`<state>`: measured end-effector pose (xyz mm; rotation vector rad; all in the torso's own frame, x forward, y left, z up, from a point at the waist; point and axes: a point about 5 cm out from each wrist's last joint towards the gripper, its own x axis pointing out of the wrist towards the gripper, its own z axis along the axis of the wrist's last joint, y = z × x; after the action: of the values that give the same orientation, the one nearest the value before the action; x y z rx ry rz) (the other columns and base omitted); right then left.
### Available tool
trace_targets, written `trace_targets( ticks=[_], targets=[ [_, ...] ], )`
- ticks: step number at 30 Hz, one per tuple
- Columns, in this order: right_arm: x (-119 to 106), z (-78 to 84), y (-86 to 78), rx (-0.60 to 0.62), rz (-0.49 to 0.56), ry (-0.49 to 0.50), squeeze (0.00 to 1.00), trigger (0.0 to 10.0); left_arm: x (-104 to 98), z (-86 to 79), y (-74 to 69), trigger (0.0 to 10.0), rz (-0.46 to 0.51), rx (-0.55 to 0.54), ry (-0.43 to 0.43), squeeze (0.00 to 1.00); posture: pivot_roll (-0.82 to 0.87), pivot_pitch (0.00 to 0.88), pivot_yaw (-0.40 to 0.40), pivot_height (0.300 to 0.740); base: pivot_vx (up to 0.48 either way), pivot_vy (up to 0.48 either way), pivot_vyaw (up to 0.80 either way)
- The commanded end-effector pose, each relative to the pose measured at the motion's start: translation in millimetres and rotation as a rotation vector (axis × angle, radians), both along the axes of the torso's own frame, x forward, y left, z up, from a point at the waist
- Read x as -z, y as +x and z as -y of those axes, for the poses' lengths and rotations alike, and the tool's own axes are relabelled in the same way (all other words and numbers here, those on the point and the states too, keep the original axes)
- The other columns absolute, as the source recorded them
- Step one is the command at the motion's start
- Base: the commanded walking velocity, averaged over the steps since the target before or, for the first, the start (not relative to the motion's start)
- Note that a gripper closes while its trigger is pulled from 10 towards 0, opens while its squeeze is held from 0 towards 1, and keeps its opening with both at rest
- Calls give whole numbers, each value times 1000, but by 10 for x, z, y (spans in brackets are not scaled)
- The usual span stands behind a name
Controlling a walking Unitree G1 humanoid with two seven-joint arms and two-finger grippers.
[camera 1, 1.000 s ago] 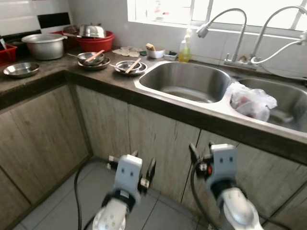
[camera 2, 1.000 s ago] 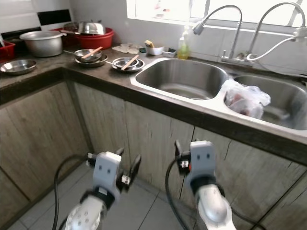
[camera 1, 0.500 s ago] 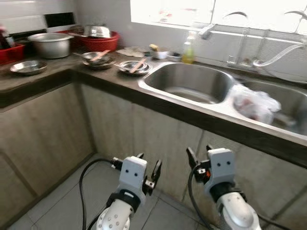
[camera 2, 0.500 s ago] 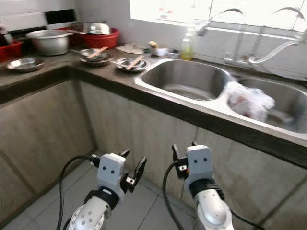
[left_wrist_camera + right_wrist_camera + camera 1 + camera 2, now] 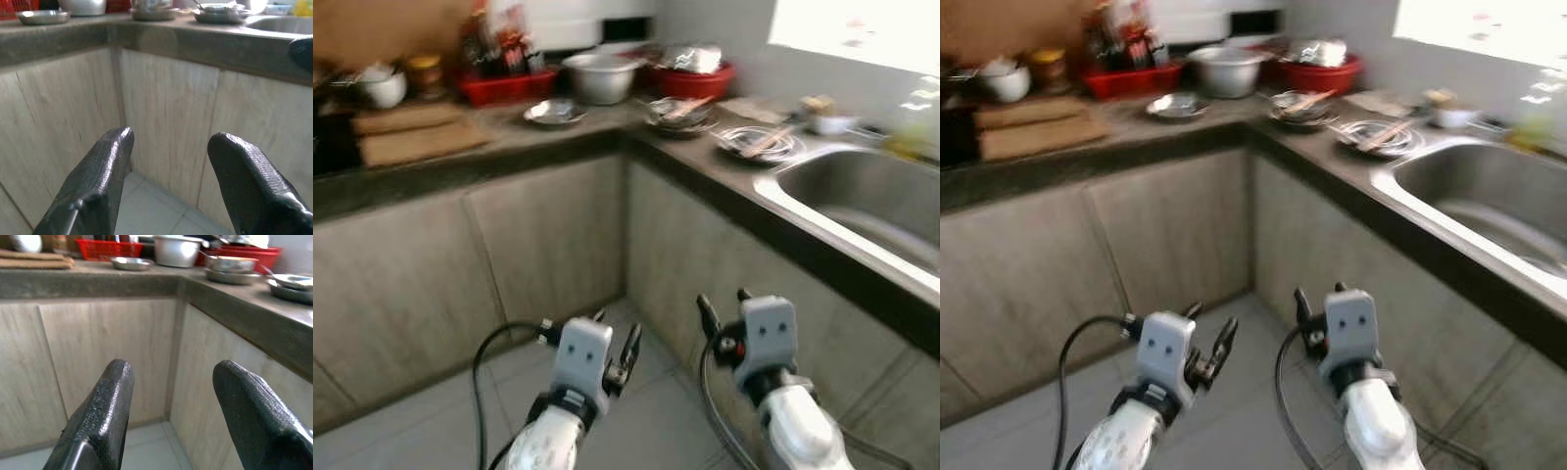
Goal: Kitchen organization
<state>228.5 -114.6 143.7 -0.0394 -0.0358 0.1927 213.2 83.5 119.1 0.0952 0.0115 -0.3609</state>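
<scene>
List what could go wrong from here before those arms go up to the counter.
1. The head views are blurred, so positions of the steel dishes by the corner may be misjudged.
2. The two bowls with chopsticks sit near the counter edge; an arm rising from below could likely knock them off.
3. Both the left gripper and right gripper are open and low by the cabinet doors; a turn could scrape them.
</scene>
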Motion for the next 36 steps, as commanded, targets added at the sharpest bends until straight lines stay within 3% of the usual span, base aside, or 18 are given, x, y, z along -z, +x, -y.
trace_targets(
  ticks=[1,4,14,21,36],
  targets=[
    [10,102,-16,36,-3,-14,0,10000,-71,134,-32,10000,23,42,-28,0,72,0,-47,740,420,0,788],
    [11,104,-3,46,-3,-15,0,10000,-70,131,-18,10000,22,37,-29,0,74,0,-49,740,421,0,781],
    [-6,93,20,39,5,-5,0,10000,-78,121,2,10000,26,35,-27,0,77,0,-44,740,433,0,0],
    [-22,71,36,36,17,-4,0,10000,-88,113,25,10000,31,32,-24,0,77,0,-41,740,434,0,772],
    [-210,135,256,65,83,4,0,10000,-118,109,69,10000,45,23,-27,0,82,0,-44,740,438,0,53]
  ],
)
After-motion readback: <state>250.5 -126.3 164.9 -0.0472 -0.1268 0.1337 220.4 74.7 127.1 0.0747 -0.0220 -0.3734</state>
